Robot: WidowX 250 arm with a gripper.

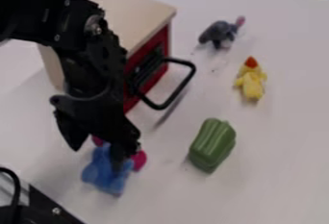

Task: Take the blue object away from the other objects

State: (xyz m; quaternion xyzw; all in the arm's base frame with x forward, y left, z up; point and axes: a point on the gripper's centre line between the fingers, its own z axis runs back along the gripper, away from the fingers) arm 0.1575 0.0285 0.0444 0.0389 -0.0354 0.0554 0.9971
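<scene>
The black gripper [96,156] hangs at the lower left, low over the blue object, and its fingers stand apart. One finger is just left of and above the blue object; the other overlaps its upper right part in the view. The blue object [101,172] is a soft-looking toy with bright pink parts, lying on the white table. Part of it is hidden behind the gripper. To the right lies a green pepper-like object [212,145]. Farther back are a yellow toy figure with an orange-red top [251,84] and a grey toy animal [220,32].
Behind the arm stands a red box with a beige top [132,14], its black handle [187,81] jutting out rightward over the white table [276,170]. Black hardware with a cable [42,206] occupies the lower left corner.
</scene>
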